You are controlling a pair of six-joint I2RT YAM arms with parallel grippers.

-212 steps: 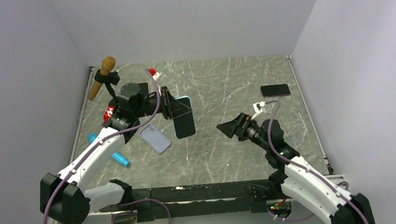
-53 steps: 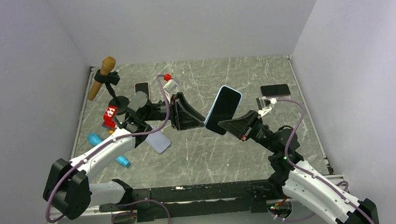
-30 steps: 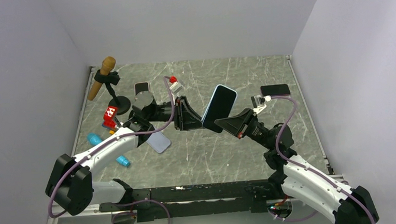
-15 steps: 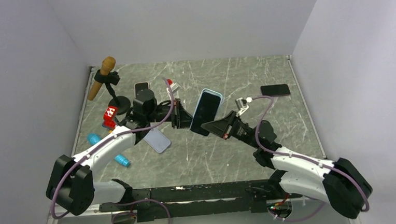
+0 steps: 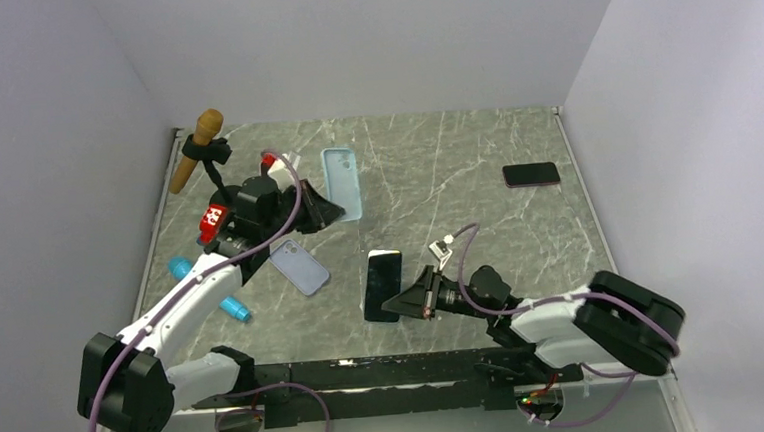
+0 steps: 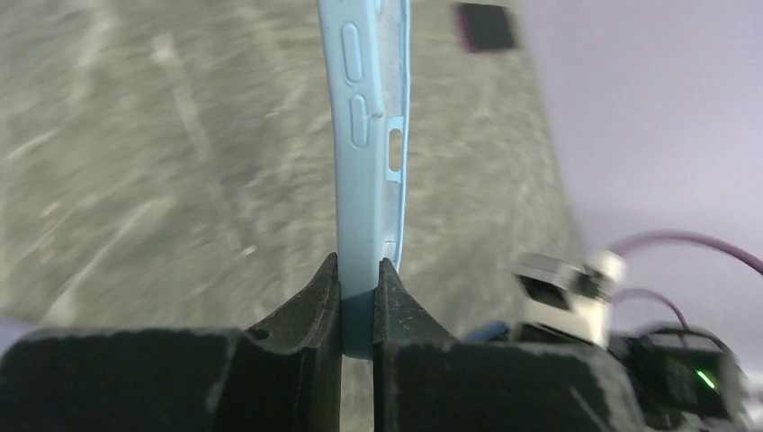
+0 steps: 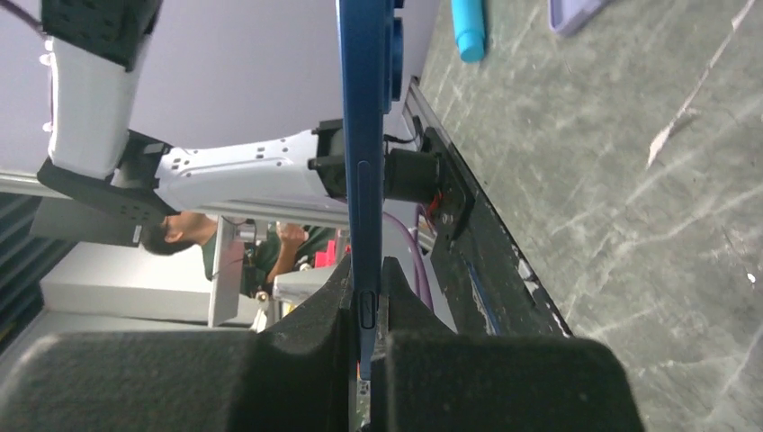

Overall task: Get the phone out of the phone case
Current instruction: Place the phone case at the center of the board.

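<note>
My left wrist view cuts the blue phone case (image 6: 360, 135) off at the top and blurs the table (image 6: 135, 180); the right crops the phone (image 7: 363, 108) likewise.

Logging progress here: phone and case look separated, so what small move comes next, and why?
Probably the right gripper should lower the phone onto the table and open: the phone is bare, pinched by one edge near the front, while the left gripper holds the empty blue case well apart.
</note>
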